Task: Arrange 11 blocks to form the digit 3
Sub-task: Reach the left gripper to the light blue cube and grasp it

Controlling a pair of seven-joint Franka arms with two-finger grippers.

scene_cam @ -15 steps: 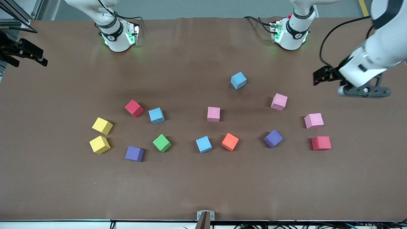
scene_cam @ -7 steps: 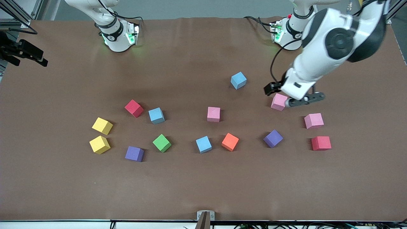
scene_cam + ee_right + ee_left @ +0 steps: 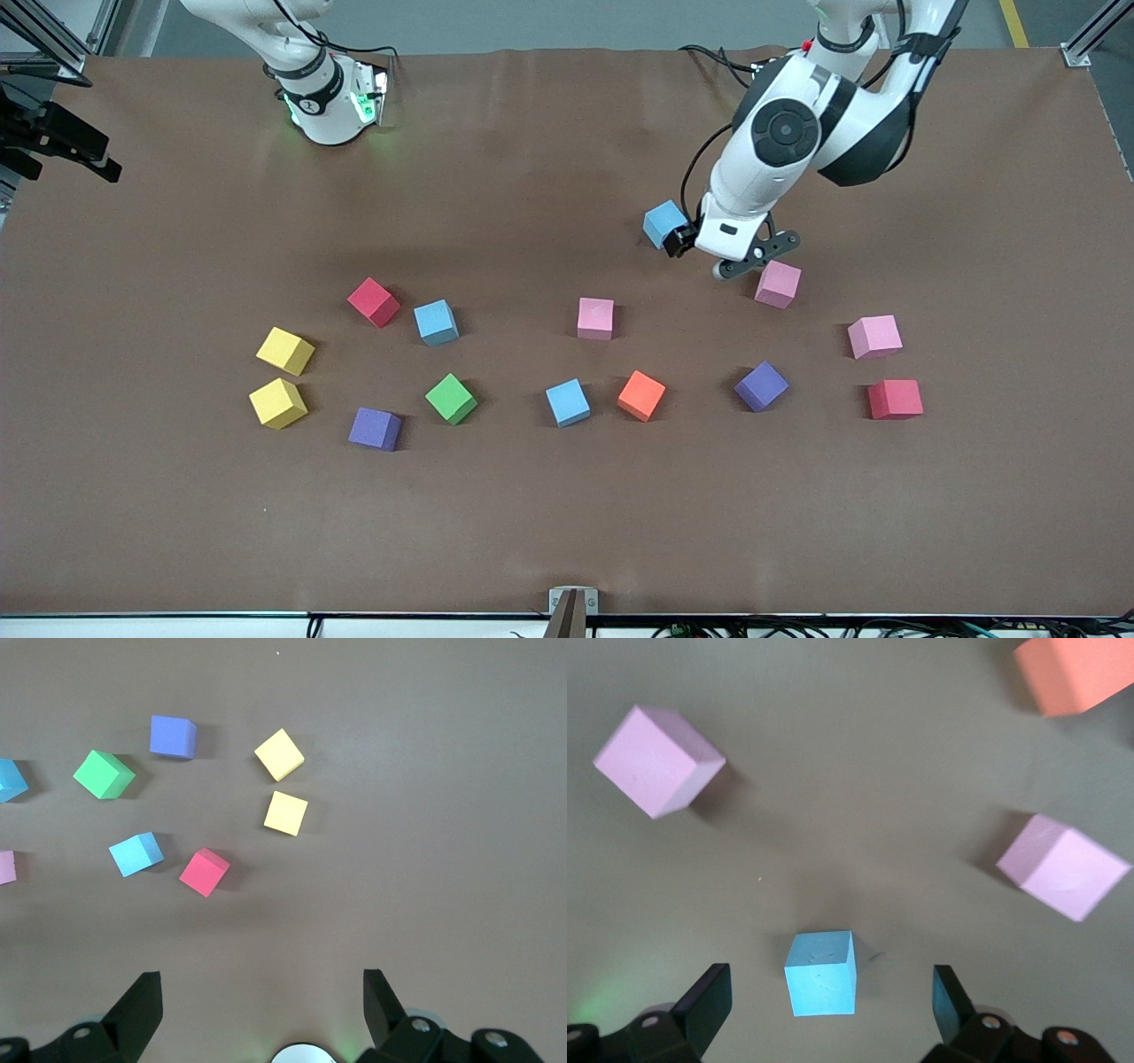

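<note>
Foam blocks lie scattered on the brown table. Light blue ones (image 3: 664, 223) (image 3: 437, 322) (image 3: 567, 402), pink ones (image 3: 778, 283) (image 3: 595, 318) (image 3: 874, 337), purple ones (image 3: 761, 386) (image 3: 375, 429), two yellow (image 3: 285, 351) (image 3: 278, 403), an orange (image 3: 640, 395) and a green (image 3: 451, 398). My left gripper (image 3: 744, 255) hangs open above the light blue block (image 3: 821, 973) farthest from the front camera, which shows between its fingers (image 3: 704, 1005) without touching them. My right gripper (image 3: 261, 1010) is open and holds nothing, high over the table by its arm's base.
Two red cubes (image 3: 373, 302) (image 3: 895, 399) lie among the blocks, one toward each end of the table. The left wrist view also shows two pink blocks (image 3: 658, 760) (image 3: 1063, 866) and the orange one (image 3: 1076, 673) around the blue one. The arm bases (image 3: 328, 97) (image 3: 811, 97) stand along the table's edge.
My left arm has swung in from its end of the table, past the pink block, to above the light blue block. No block has moved. The right arm has hardly moved.
</note>
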